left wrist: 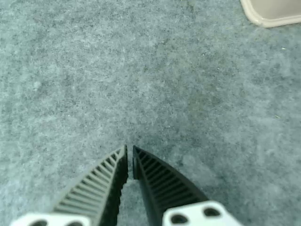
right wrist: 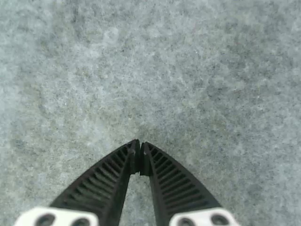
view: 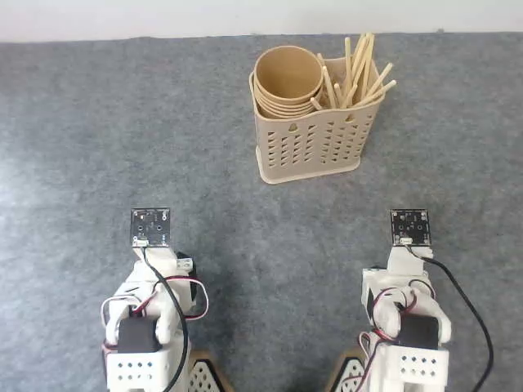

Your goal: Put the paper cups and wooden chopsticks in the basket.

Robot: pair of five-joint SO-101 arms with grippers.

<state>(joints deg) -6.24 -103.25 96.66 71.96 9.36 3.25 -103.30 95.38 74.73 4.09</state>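
Note:
A beige perforated basket (view: 315, 147) stands at the back of the grey carpet. A stack of brown paper cups (view: 286, 80) sits in its left half. Several wooden chopsticks (view: 357, 73) stand upright in its right half, fanned out above the rim. Both arms rest near the front edge, well short of the basket. My left gripper (left wrist: 129, 150) is shut with nothing in it, its tips over bare carpet. The right gripper (right wrist: 140, 143) is also shut and holds nothing. A corner of the basket's base (left wrist: 270, 13) shows in the left wrist view.
Grey carpet (view: 122, 131) covers the whole table surface between the arms and the basket. A pale wall strip (view: 122, 20) runs along the back edge.

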